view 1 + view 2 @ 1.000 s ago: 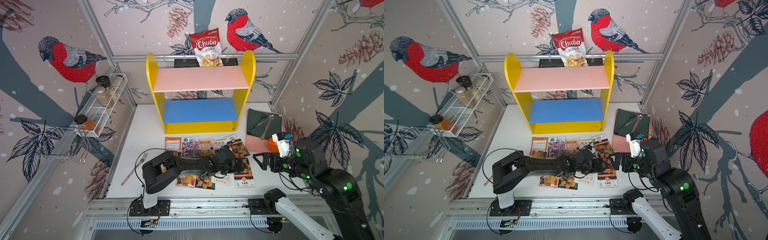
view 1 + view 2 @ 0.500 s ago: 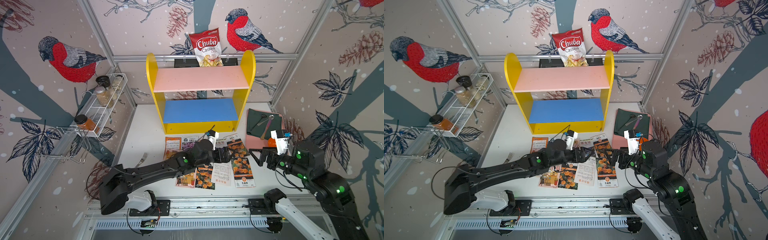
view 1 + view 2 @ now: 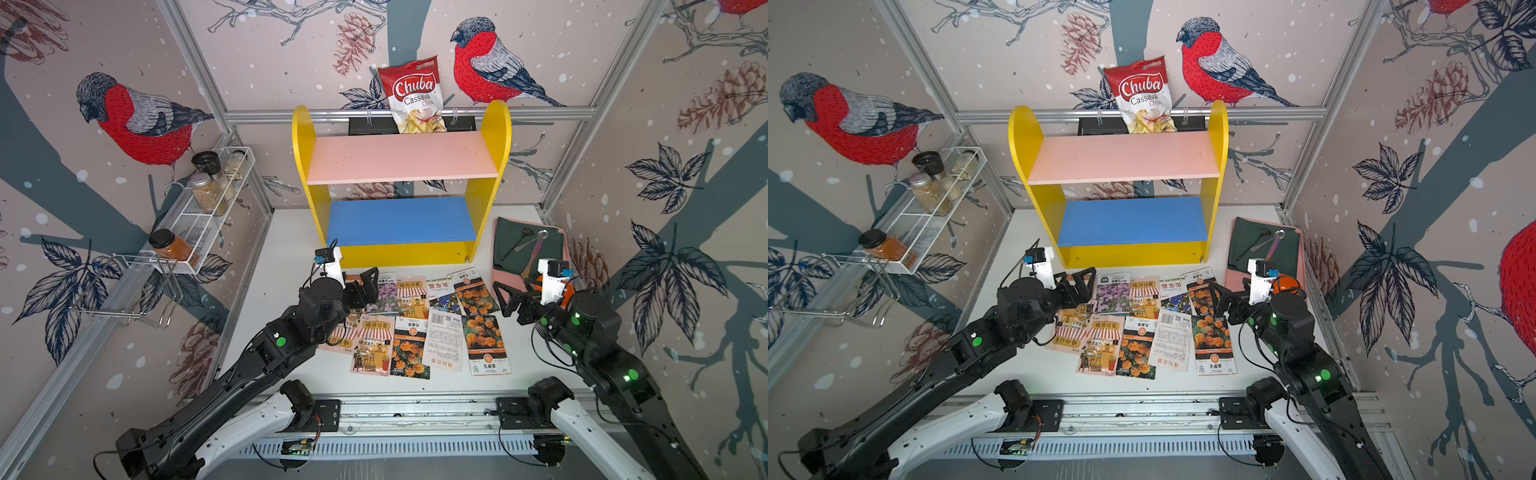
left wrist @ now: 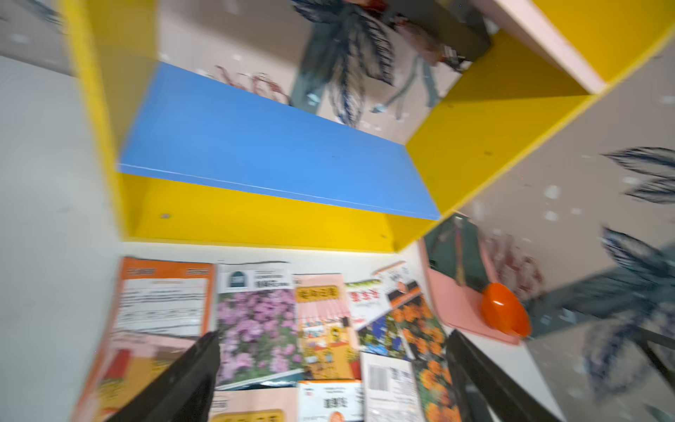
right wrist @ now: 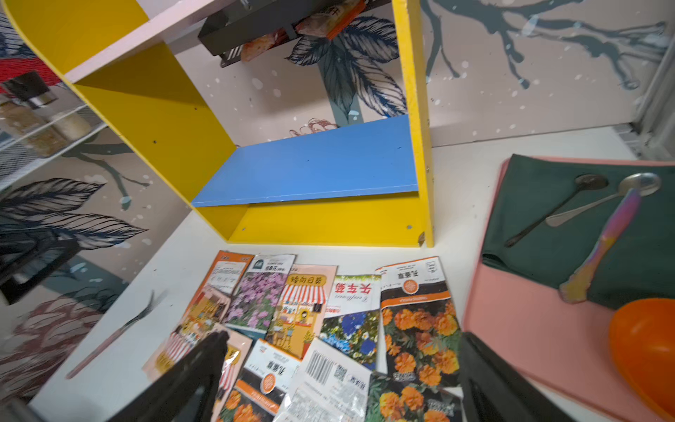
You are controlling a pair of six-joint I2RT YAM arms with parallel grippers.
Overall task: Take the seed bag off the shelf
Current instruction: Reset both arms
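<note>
Two-arm station seen from above and from both wrists. The shelf [image 3: 401, 160], with yellow side panels, a pink upper board and a blue lower board, is stood at the back of the white bench [image 3: 286, 249]. The seed bags [image 3: 409, 299] are laid flat on the bench just in front of the shelf's yellow base, in two overlapping rows. The left arm is stretched diagonally from the front rail, its wrist held high over the left end of the rows; the left claw [image 3: 370, 286] is spread wide and empty, and its dark fingers [image 4: 197, 365] are seen over a purple-flower bag [image 4: 255, 329] in the blurred left wrist view. The right arm is folded upward from its base, its forearm directed towards the middle of the bench; the right claw [image 3: 509, 301] is likewise held wide apart with nothing between its fingers [image 5: 204, 361], just beside the marigold bag [image 3: 473, 295] at the right end of the rows. A pink mat [image 5: 518, 329] carrying a green cloth [image 5: 548, 219] lies beside the right claw.
</note>
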